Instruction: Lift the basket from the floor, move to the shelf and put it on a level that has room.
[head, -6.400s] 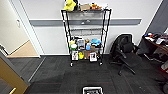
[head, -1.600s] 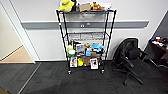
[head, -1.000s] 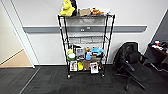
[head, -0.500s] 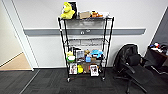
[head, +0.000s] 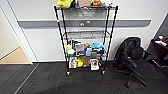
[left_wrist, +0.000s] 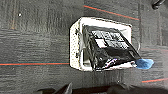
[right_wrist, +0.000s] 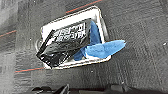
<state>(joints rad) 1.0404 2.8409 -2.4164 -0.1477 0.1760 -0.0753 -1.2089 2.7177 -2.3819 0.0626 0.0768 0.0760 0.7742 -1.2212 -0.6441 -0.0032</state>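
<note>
On dark carpet, the basket with a black packet sits below both wrists, finger state untellable; grip opposite rims evenly, lifting level toward the shelf.

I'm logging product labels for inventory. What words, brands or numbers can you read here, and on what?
None can be read.
Black packet in the basket: white print, too blurred.
Boxes and cards on the shelf: printing too small.
Wall sign behind the shelf: too small.
</note>
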